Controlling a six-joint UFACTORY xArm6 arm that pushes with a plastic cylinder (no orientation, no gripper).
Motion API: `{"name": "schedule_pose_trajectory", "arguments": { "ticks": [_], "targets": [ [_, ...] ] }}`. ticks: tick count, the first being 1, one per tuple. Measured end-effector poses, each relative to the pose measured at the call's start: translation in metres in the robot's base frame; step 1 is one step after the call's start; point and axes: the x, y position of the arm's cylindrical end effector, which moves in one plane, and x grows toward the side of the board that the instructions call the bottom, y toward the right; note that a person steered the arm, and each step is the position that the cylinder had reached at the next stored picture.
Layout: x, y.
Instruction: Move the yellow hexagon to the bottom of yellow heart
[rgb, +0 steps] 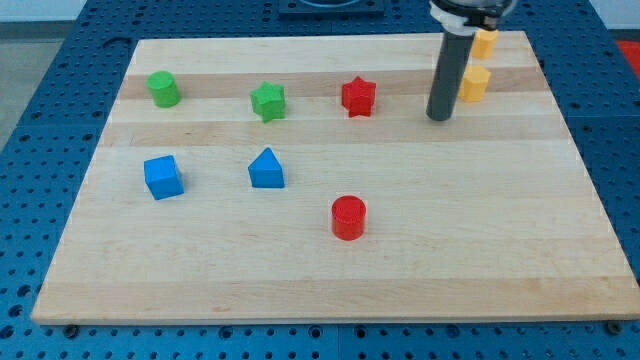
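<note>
Two yellow blocks sit at the view's top right. One yellow block (476, 84) lies just right of my rod. The other yellow block (485, 42) lies above it, near the board's top edge, partly hidden by the arm. Which is the hexagon and which the heart I cannot tell. My tip (439, 118) rests on the board just left of and slightly below the lower yellow block, close to it; whether it touches I cannot tell.
A red star (358, 97), a green star (268, 101) and a green cylinder (164, 89) line the upper board. A blue cube (163, 176), a blue triangular block (266, 169) and a red cylinder (348, 217) lie lower. The wooden board (500, 250) sits on a blue pegboard.
</note>
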Motion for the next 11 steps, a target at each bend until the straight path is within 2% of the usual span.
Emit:
{"name": "schedule_pose_trajectory", "arguments": {
  "ticks": [2, 3, 4, 5, 6, 8, 9, 11],
  "targets": [
    [-0.042, 0.035],
    [-0.037, 0.021],
    [-0.015, 0.006],
    [-0.002, 0.022],
    [-0.006, 0.061],
    [-0.051, 0.099],
    [-0.044, 0.095],
    [-0.075, 0.111]
  ]
}}
